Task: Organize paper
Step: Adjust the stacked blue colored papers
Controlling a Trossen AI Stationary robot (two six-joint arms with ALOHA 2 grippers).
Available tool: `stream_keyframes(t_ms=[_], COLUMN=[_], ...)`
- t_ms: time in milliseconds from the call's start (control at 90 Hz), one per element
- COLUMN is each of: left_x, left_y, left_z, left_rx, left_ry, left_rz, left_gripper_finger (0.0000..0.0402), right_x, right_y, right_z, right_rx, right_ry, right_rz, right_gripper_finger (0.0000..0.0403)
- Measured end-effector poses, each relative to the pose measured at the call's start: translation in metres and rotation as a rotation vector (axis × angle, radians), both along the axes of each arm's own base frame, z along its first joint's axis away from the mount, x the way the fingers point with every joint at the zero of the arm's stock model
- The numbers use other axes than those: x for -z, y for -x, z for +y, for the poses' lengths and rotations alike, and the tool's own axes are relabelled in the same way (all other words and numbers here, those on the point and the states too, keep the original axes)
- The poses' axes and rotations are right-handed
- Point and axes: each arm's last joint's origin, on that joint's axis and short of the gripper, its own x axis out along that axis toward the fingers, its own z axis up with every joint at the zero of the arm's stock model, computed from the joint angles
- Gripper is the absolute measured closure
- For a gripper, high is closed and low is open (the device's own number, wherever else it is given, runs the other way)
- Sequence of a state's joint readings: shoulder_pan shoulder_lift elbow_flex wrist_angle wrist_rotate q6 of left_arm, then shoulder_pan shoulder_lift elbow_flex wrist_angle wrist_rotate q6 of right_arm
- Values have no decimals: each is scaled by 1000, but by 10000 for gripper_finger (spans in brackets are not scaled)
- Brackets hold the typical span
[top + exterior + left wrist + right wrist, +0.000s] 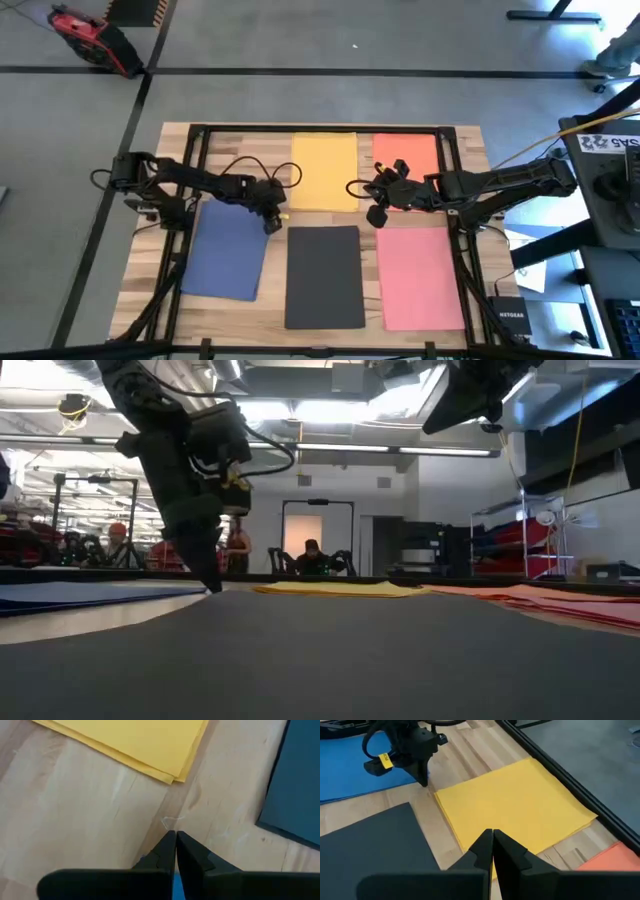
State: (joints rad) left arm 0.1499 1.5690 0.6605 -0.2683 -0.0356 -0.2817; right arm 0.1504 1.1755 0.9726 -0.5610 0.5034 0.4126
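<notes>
Five stacks of paper lie flat on the wooden table: blue (228,255) near left, dark grey (323,275) near middle, pink (420,275) near right, yellow (323,170) far middle, orange (422,150) far right. My left gripper (272,225) is shut and points down at the bare wood (165,815) between the blue paper's far right corner (412,780), the yellow paper (135,740) and the dark paper (295,785). My right gripper (368,195) is shut with nothing in it. It hangs high above the yellow paper's near right part (515,805). My left gripper's shut fingertips (175,836) come down from above to the wood right beside the blue paper's corner. In the low view the tips (213,585) reach table level. I cannot tell whether they touch the wood or the blue paper.
A black frame rail (320,128) runs around the table's far and side edges, and cables loop off both arms (250,165). Equipment stands to the right of the table (610,170). A person (312,555) sits in the room beyond the far edge.
</notes>
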Motion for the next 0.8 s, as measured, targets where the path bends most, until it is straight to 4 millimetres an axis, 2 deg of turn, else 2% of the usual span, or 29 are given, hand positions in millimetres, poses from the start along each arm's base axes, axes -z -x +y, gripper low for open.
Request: stream_keyframes(t_ms=[389,800], left_x=[-2,0], left_y=[7,12], left_z=[-2,6], left_rx=[-60,-161], left_ry=[-36,-33], left_rz=[46,79], left_gripper_finger=[402,402], right_x=[1,1], right_y=[1,1], right_z=[0,0], right_rx=[0,0], right_ry=[2,2], right_rz=[16,16], right_gripper_finger=[403,403])
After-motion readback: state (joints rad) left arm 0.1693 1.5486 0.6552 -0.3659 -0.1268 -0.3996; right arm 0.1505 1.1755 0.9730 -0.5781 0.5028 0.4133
